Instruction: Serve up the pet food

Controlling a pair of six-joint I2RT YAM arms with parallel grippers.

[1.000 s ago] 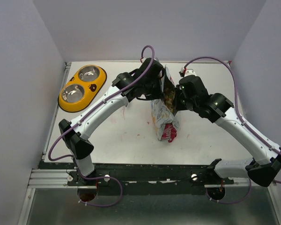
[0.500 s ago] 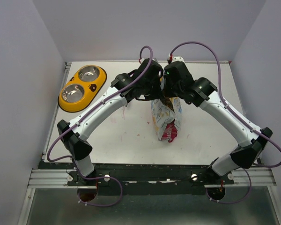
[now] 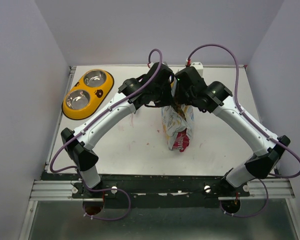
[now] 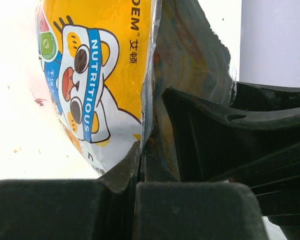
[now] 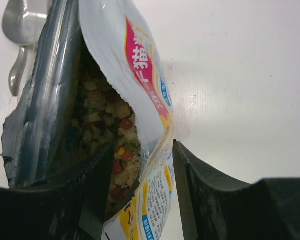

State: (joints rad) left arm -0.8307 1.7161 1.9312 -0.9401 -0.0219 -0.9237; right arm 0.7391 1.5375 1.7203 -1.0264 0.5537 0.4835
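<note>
- A crinkly yellow, white and silver pet food pouch [image 3: 178, 129] stands upright near the middle of a white desk [image 3: 135, 147], between two black-and-white robot arms that meet over its top.
- The pouch mouth is torn open. In the right wrist view, small mixed tan, green and red kibble [image 5: 112, 135] fills the inside.
- The left wrist view shows the pouch's yellow face, printed with a blue-and-white cartoon animal [image 4: 82, 80].
- The left pincer [image 4: 142, 167] is pressed together on one edge of the pouch near its top, pinching the film between its black fingers.
- The right pincer [image 5: 141, 150] is spread. One finger sits inside the pouch mouth beside the kibble and the other sits outside, with the white printed pouch wall between them. There is visible space on the outer side.
- A silver metal scoop [image 5: 21, 27] lies on the desk just beyond the pouch, seen at the upper left of the right wrist view.
- A yellow double bowl with two steel cups [image 3: 88, 93] sits at the far left corner of the desk, well apart from the pouch.
</note>
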